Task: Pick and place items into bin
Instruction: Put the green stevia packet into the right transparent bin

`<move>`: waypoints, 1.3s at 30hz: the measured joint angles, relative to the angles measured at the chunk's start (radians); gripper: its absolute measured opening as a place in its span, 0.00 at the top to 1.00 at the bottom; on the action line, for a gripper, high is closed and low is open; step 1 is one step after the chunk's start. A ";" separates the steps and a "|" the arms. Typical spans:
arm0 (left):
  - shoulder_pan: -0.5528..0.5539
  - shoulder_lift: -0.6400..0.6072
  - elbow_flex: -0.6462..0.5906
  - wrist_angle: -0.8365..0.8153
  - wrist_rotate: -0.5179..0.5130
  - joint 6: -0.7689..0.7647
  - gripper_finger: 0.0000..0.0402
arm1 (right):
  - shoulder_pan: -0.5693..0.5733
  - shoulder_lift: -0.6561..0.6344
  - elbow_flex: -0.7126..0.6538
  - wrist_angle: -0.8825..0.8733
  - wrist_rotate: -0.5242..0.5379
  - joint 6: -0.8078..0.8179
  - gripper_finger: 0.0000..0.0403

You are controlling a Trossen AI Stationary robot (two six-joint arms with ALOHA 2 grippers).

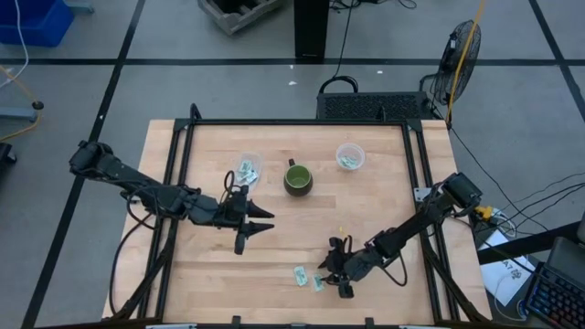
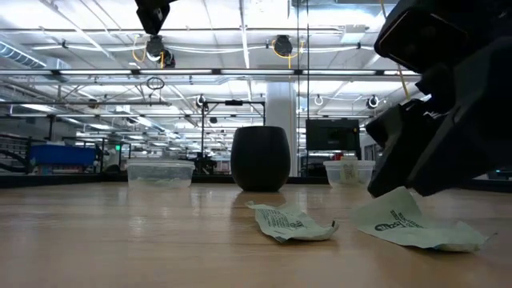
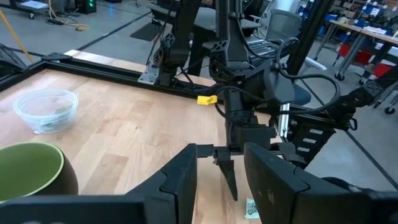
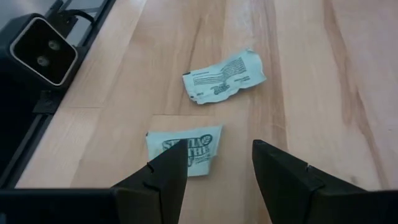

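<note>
Two pale green and white packets lie flat on the wood near the table's near edge: a crumpled one [image 4: 224,76] [image 1: 300,274] [image 2: 288,222] and a flat printed one [image 4: 185,149] [image 1: 318,283] [image 2: 416,224]. My right gripper [image 4: 217,177] [image 1: 335,272] is open and low just to the right of the flat packet, whose edge lies beside one finger [image 4: 163,180]. In the low view the gripper [image 2: 432,144] hangs close over it. My left gripper [image 1: 258,224] [image 3: 221,180] is open, above the table's middle left, holding nothing.
A dark green mug [image 1: 298,178] [image 2: 261,158] stands mid-table toward the far side. Two clear bins flank it, one left [image 1: 247,167] [image 2: 160,172] and one right [image 1: 349,155] [image 2: 348,170], each with packets inside. A black frame [image 1: 420,196] rims the table.
</note>
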 joint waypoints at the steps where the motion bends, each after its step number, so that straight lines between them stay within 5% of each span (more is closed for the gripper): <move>1: 0.000 0.000 0.000 0.000 0.000 0.000 0.66 | 0.000 0.000 0.000 0.001 0.010 0.003 0.58; 14: 0.005 0.000 0.000 -0.002 -0.001 0.002 0.66 | -0.005 0.047 0.000 0.013 0.013 0.017 0.59; 33: 0.005 0.000 0.000 -0.030 -0.001 0.002 0.66 | -0.024 0.058 0.000 0.068 -0.040 -0.032 0.97; 39: 0.005 0.000 0.000 -0.030 -0.001 0.006 0.66 | -0.027 0.058 0.000 0.068 -0.020 -0.039 1.00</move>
